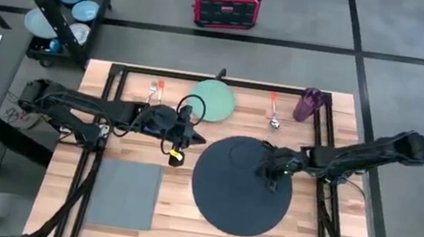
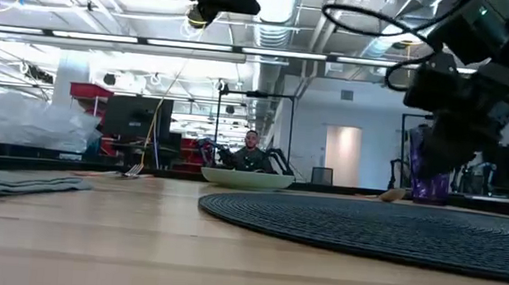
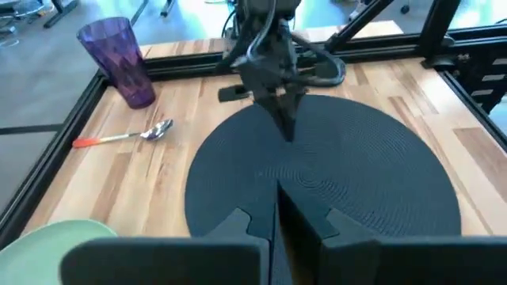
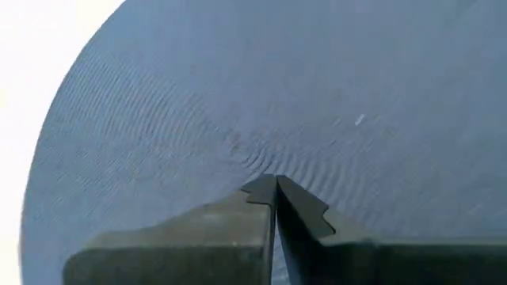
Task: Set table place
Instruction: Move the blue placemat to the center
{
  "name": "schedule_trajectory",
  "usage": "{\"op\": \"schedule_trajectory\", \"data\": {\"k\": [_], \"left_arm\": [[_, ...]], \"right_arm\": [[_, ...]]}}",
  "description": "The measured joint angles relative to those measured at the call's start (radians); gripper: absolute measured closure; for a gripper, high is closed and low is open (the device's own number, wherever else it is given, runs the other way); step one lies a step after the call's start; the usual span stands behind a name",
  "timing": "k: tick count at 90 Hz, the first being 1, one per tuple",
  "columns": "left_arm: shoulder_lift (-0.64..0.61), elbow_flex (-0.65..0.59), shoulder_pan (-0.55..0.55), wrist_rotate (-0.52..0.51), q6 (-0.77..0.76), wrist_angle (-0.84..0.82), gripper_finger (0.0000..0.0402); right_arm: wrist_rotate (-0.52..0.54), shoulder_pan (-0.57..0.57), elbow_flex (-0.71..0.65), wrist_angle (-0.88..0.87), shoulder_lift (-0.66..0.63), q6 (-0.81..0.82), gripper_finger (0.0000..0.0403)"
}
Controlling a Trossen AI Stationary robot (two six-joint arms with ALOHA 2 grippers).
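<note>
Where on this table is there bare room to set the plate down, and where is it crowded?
The round mat is bare across its near half; the right gripper, shut, hangs over its far part. Bare wood lies between the napkin and mat. The far edge is crowded: fork, plate, spoon, purple cup, with the left gripper, shut, beside the plate.

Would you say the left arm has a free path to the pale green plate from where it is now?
Probably yes. The left gripper, fingers shut, hangs just beside the green plate, with bare table between them. The right gripper is over the dark round mat, out of the way.
</note>
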Motion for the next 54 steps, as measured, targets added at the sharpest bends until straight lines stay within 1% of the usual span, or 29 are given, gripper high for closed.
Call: {"op": "schedule_trajectory", "data": {"k": [4,7,11,21,37,54], "left_arm": [[0.000,0.000,-0.002,0.000,0.003,-0.002,0.0401],[0.000,0.000,-0.003,0.000,0.007,-0.002,0.0401],[0.000,0.000,-0.003,0.001,0.017,-0.003,0.0401],[0.000,0.000,-0.003,0.000,0.029,-0.001,0.0401],[0.000,0.000,-0.002,0.000,0.029,0.006,0.0401],[0.000,0.001,-0.010,0.001,0.008,0.005,0.0401]], "right_arm": [[-0.054,-0.002,0.000,-0.058,0.012,0.028,0.0403],[-0.072,0.002,-0.001,-0.102,0.015,0.042,0.0403],[-0.078,0.011,-0.003,-0.132,0.011,0.057,0.0403],[-0.083,0.013,-0.001,-0.139,-0.004,0.068,0.0403],[-0.085,-0.015,-0.001,-0.080,0.001,0.044,0.0403],[-0.108,-0.039,0.000,-0.014,0.053,0.026,0.0403]]}}
